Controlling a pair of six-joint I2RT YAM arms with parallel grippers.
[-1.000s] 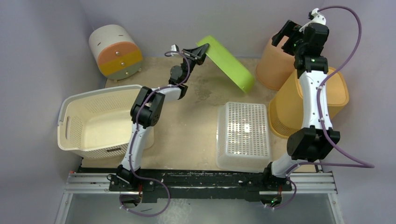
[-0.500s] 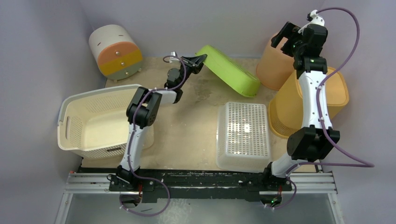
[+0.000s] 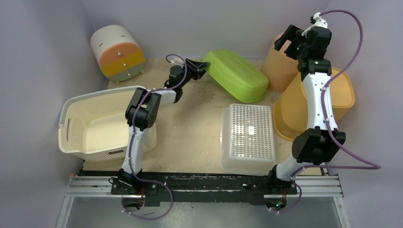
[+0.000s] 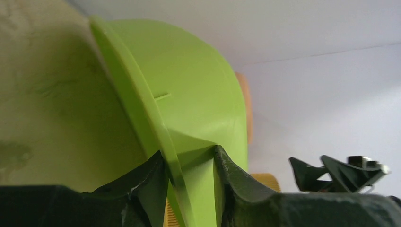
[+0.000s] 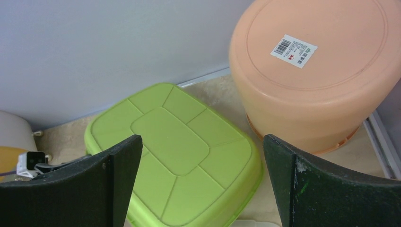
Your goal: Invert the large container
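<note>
Tilted base-up, one side still raised, green container, long axis diagonal, left gripper parted astride rim

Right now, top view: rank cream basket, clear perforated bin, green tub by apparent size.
1. cream basket
2. clear perforated bin
3. green tub, clearly smaller in this view; none look alike.
</note>
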